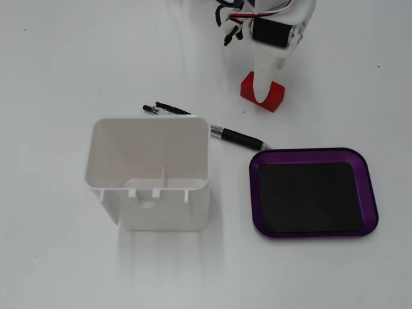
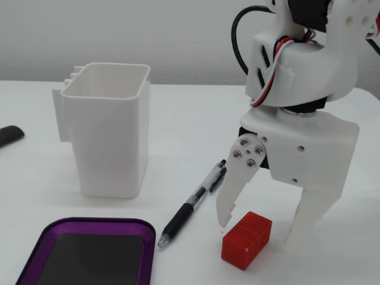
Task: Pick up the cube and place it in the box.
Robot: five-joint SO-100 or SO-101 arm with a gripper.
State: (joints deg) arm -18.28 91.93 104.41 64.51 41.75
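White tabletop, pale wall

The glossy white tabletop filled one fixed view; a plain pale wall stood behind it.

We see a tall white open-topped container standing upright mid-bench, a black-and-clear pen lying just beside it, and a dark object at one bench edge.

cube under claw near desk far edge; pen between bin and box, both nearer front edge.
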